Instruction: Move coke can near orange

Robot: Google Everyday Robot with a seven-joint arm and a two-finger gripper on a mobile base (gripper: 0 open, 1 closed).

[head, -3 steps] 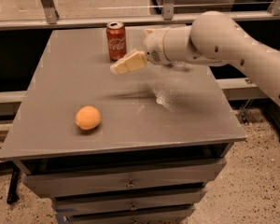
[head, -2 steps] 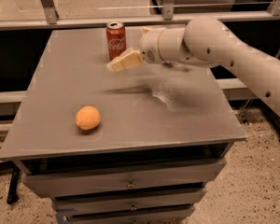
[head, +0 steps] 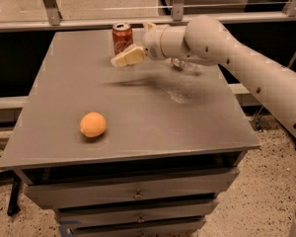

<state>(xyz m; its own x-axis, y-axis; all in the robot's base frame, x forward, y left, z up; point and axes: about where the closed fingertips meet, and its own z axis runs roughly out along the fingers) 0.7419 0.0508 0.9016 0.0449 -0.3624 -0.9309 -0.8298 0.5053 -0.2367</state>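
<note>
Single camera view of the grey table (head: 153, 127), seen from its front edge. The coke can (head: 122, 37) stands at the far edge, left of centre. The orange (head: 93, 124) lies near the front-left, well apart from the can, with bare tabletop between them.

Change over the last second: the gripper (head: 129, 58) has slid leftward and a little toward the far edge. Its cream tip is now just beside the lower right flank of the can, where a moment ago it hung only a little further right and lower in the view. Can and orange sit exactly where they were. Read as a judgement, this is the closing phase of the approach: the grasp is not yet made and the carry toward the orange has not begun.

Pincer state: fully open. Whether the tip touches the can cannot be told.

Orientation of the can: upright, long axis vertical, silver top up, base flat on the table, white lettering on the side turned toward the front. A sideways reach at mid-height therefore suits it.

A clear plastic bottle (head: 185, 64) lies partly hidden behind the arm, to the can's right
</note>
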